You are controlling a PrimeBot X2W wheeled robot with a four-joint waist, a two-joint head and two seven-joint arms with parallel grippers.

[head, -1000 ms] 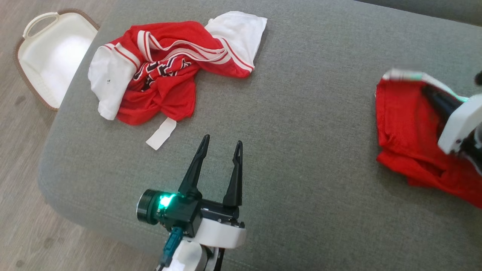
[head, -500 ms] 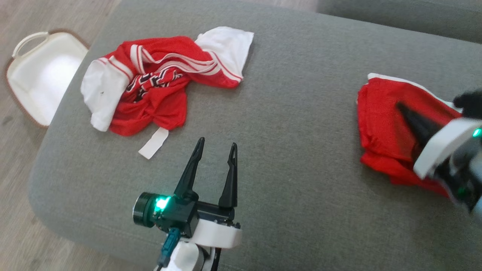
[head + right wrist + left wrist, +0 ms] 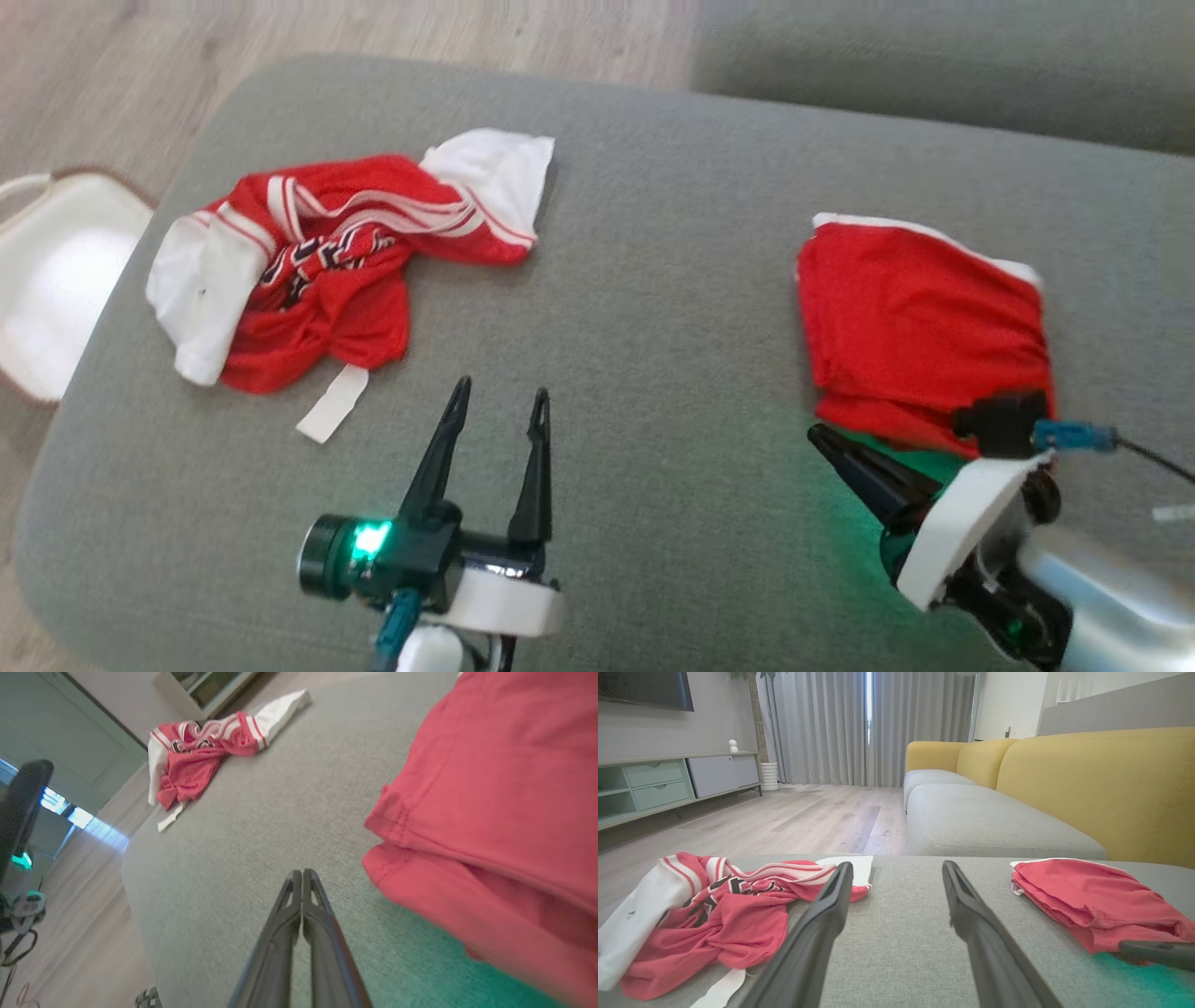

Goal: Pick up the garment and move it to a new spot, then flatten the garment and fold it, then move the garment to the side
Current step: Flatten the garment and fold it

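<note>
The right hand has its two dark fingers pressed tight together with nothing between them, and in the right wrist view the joined tips point over bare grey cushion, clear of any fabric. Just beside them, on the robot's right part of the grey sofa seat, lies the folded red garment, a compact stack with a white edge showing along its far side. Its near hem sits close to the right hand but is not pinched by it. The left hand hovers over the middle of the seat near the front edge with its fingers spread wide, holding and touching nothing. Beyond it to the left lies a crumpled red-and-white jersey, a white strip trailing from its near edge. A white basket stands on the wooden floor beside the seat's left end.
</note>
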